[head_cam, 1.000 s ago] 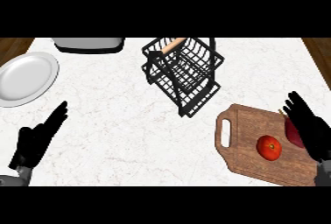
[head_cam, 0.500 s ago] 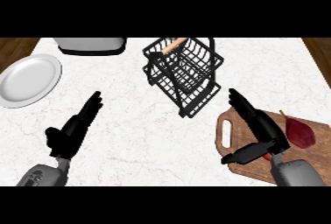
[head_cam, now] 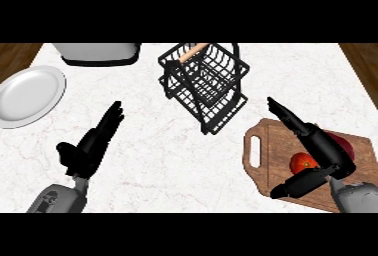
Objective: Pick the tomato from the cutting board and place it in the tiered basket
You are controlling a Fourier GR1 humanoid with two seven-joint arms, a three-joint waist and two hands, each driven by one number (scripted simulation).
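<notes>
Swinging in from 3 o'clock, your right hand (head_cam: 325, 150) now brackets the tomato (head_cam: 302, 162) on the cutting board (head_cam: 272, 142), fingers wide, nothing held. Your left hand (head_cam: 88, 145) has drifted inward, open. The tiered basket (head_cam: 207, 82) waits at 12 o'clock.

tomato (head_cam: 300, 162) partly behind right hand (head_cam: 325, 150)

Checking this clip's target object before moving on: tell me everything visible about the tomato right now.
The tomato is a small, round, glossy red-orange fruit lying on the wooden cutting board, near its middle. Only part of it shows: the right hand is over it, straight fingers running past its upper side and the thumb below it. The hand is not closed round the tomato; whether it touches it cannot be told. A darker red thing lies beside it, mostly hidden.
</notes>
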